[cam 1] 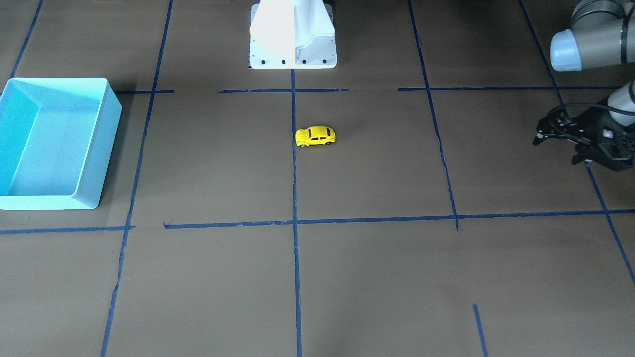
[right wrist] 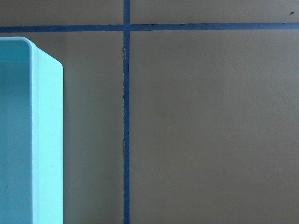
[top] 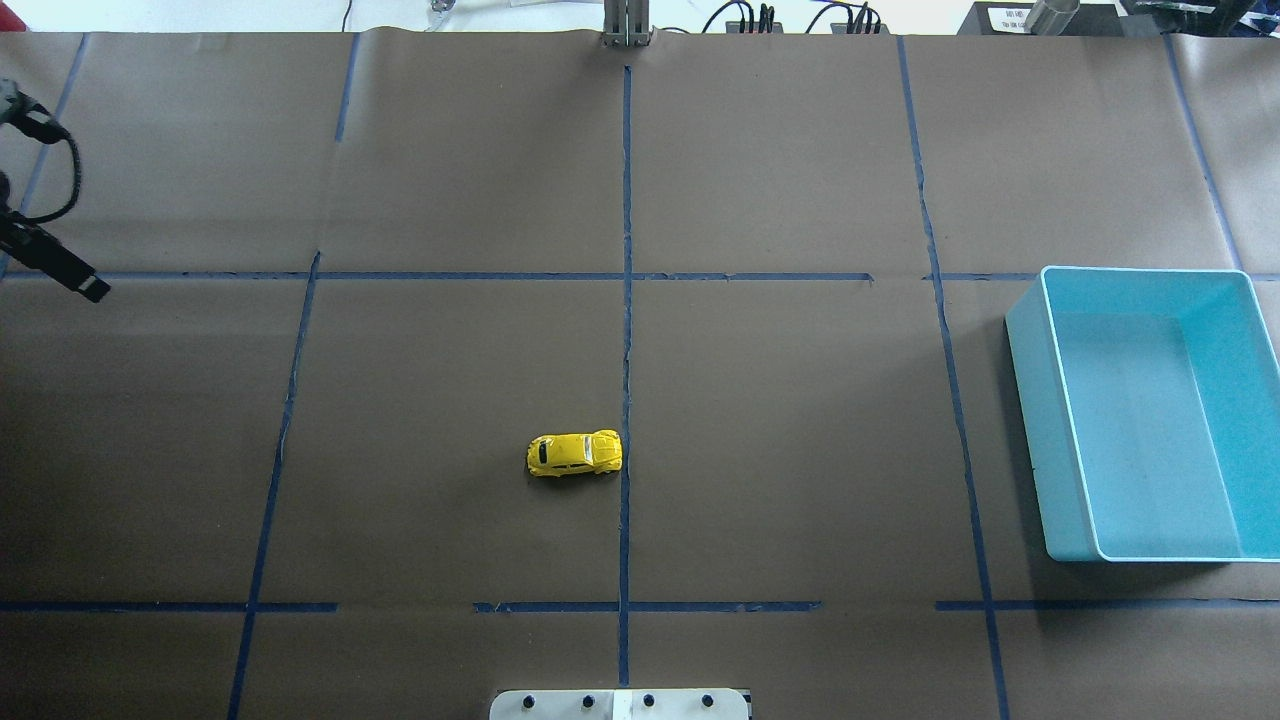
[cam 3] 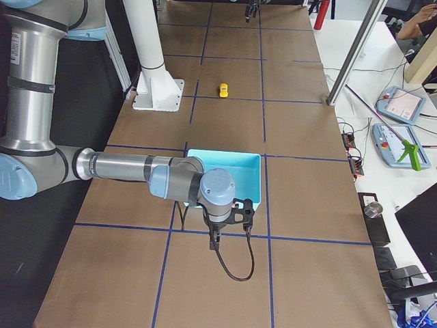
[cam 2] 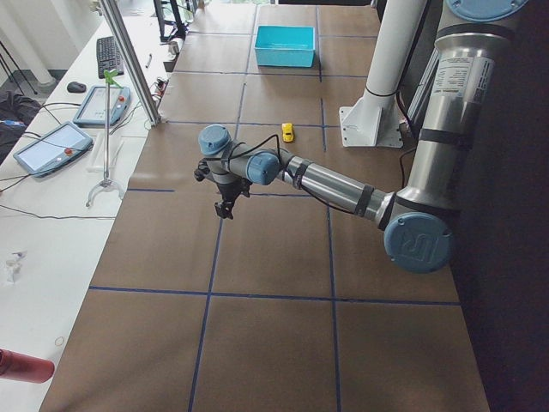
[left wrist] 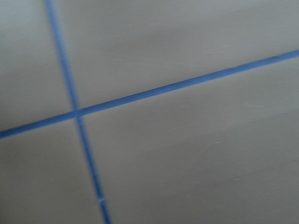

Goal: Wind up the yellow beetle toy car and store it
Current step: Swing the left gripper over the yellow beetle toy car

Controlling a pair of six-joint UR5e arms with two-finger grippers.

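Sitting on its wheels mid brown paper-covered tabletop (top: 800, 450): tiny bright yellow beetle toy car (top: 574, 454), beside the centre blue tape line (top: 627, 300), well apart from the turquoise plastic bin (top: 1035, 430). Left gripper (cam 2: 226, 208), right gripper (cam 3: 215, 239): fingers spread wide open.

- The yellow beetle toy car (cam 1: 315, 136): bright yellow body, dark windows, small black wheels.
- The bin (top: 1040, 440): turquoise all over, paler along the rim and outer walls, deeper on the shaded inner wall.
- The counter (cam 1: 377, 277): plain matt brown covering, crossed by a grid of dark blue tape lines (cam 1: 295, 258), some of them broken into shorter strips.
- The robot pedestal (cam 1: 292, 34): white, with a row of dark bolt dots along its foot.
- The left arm (cam 2: 330, 184) and the right arm (cam 3: 123, 166): silver-grey tubes, pale blue joint caps, black bands near the joints.
- The side bench (cam 2: 51, 257): white, with a red bottle (cam 2: 21, 366) on it.
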